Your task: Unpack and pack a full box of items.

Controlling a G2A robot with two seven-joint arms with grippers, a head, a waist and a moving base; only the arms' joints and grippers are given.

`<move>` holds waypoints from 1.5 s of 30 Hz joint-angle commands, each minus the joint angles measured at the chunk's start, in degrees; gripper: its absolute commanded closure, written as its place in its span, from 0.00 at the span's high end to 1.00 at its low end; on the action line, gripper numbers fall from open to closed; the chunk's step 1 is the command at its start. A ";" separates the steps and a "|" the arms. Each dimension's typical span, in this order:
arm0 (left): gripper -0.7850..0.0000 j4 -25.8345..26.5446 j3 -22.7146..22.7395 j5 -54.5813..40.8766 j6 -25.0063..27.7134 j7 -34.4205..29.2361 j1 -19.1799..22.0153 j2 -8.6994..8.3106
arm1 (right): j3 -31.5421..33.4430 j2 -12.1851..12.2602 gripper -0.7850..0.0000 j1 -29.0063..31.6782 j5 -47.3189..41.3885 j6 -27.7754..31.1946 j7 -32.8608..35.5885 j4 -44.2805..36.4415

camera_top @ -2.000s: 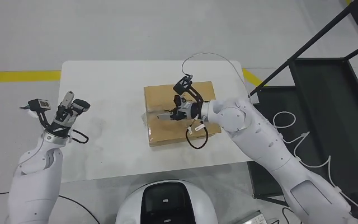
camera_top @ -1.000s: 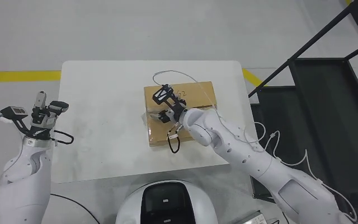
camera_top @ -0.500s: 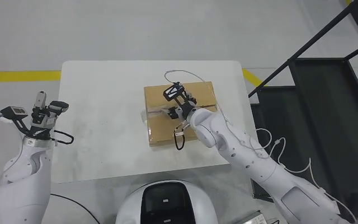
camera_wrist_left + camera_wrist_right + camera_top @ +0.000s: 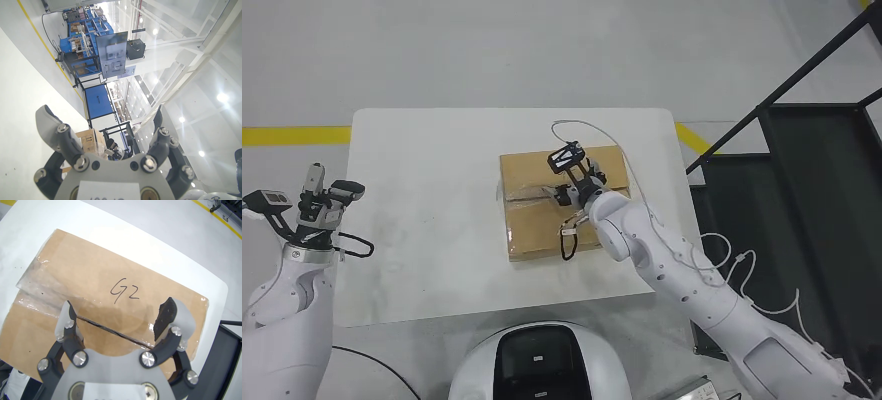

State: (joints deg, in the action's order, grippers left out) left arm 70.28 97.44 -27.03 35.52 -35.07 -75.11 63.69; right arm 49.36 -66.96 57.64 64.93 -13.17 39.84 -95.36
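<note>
A brown cardboard box [image 4: 532,235] lies shut on the right half of the white table [image 4: 422,170]. In the right wrist view the box [image 4: 94,266] bears a handwritten mark, and clear tape [image 4: 37,283] stands lifted and crumpled at one end of its centre seam [image 4: 105,328]. The seam shows a thin dark slit. My right gripper [image 4: 560,192] [image 4: 118,313] hovers open just above that seam, one finger on each side, with nothing held. My left gripper [image 4: 327,190] [image 4: 102,115] sits open and empty off the table's left edge, pointing up at the ceiling.
A black metal rack [image 4: 812,170] stands close to the table's right side. A thin cable [image 4: 592,125] loops from the right wrist over the box's far edge. The table's left half is bare white surface.
The right gripper slid left along the box's seam, then back to the right, staying low over it. The left arm drew back off the table's left edge and has since kept still.
</note>
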 commanded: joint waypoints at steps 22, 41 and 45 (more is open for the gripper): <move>1.00 0.00 0.00 0.00 0.00 0.00 0.00 0.00 | 0.07 -1.84 1.00 0.27 2.36 2.53 1.38 -4.34; 1.00 0.00 0.00 0.00 0.00 0.00 0.00 0.00 | -6.72 -6.65 1.00 -5.89 7.40 -1.83 4.98 4.61; 1.00 0.00 0.00 0.00 0.00 0.00 0.00 0.00 | -4.89 -6.23 1.00 -3.34 9.25 -1.74 5.43 2.78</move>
State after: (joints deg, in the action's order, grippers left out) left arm 70.28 97.44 -27.03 35.52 -35.07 -75.11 63.69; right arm 43.92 -73.32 53.59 73.66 -14.89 45.20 -92.02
